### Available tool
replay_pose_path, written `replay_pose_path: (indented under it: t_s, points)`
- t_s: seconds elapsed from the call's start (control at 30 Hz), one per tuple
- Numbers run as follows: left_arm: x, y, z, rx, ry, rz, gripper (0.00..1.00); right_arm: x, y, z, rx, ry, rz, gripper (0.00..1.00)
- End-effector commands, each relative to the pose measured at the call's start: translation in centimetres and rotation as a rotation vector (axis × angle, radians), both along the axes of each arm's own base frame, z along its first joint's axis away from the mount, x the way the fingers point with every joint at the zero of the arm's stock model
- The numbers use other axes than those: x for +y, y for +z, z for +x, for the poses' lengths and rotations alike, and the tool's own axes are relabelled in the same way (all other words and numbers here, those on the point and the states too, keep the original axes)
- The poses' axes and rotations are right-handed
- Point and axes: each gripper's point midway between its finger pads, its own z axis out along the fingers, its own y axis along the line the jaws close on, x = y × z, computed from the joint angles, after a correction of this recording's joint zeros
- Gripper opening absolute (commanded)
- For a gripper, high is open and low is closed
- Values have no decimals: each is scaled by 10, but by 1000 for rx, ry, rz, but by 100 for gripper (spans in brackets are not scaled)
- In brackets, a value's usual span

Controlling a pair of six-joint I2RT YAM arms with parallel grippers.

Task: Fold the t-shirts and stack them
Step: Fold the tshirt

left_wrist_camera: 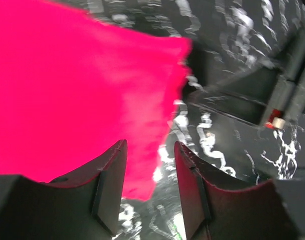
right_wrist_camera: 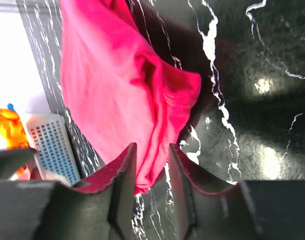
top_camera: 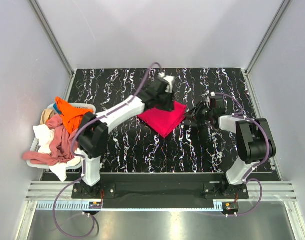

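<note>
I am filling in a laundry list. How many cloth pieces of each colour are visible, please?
pinkish-red tee, on the table: 1
orange cloth, in the basket: 1
dusty pink cloth, basket: 1
white cloth, basket: 1
beige cloth, basket: 1
blue cloth, basket: 1
Total: 6, though the heap may hide more.

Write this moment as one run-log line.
red t-shirt: folded, on table | left hand: open well above it | right hand: at its corner, grip unclear
</note>
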Motion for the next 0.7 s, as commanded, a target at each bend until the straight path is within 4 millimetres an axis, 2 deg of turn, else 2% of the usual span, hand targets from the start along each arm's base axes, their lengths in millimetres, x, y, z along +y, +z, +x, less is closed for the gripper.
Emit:
replay_pose_path:
  t_s: [0.0, 0.07, 0.1, 0.13, 0.2, 0.27, 0.3, 0.33, 0.4, 0.5, 0.67]
  points:
    - [-25, 3, 16, -134, -13, 82, 48, -10, 12, 14, -32, -82, -25, 37]
    - [-39, -3, 21, -162, -24, 108, 48, -11, 10, 17, -18, -104, -20, 33]
    - [-43, -15, 22, -173, -20, 154, 48, -11, 10, 19, -15, -113, -11, 33]
    - [-47, -13, 25, -189, -12, 158, 48, -10, 7, 19, -5, -115, -5, 32]
    - [-49, -27, 30, -183, 10, 183, 49, -9, 6, 23, 1, -122, -1, 32]
    - [-52, -31, 33, -181, 13, 183, 49, -10, -2, 25, 12, -125, -4, 32]
    - [-55, -42, 32, -169, -1, 194, 49, -8, -1, 29, -2, -124, 8, 32]
    - [-58, -42, 34, -173, -7, 190, 50, -5, -6, 28, 8, -108, 23, 32]
    - [-64, -55, 31, -166, -36, 210, 51, -1, -9, 31, 5, -97, 42, 32]
    - [-72, -66, 27, -164, -65, 222, 51, -4, -26, 27, 45, -111, 24, 31]
    - [-74, -83, 25, -154, -75, 250, 53, -4, -37, 26, 50, -108, 25, 20]
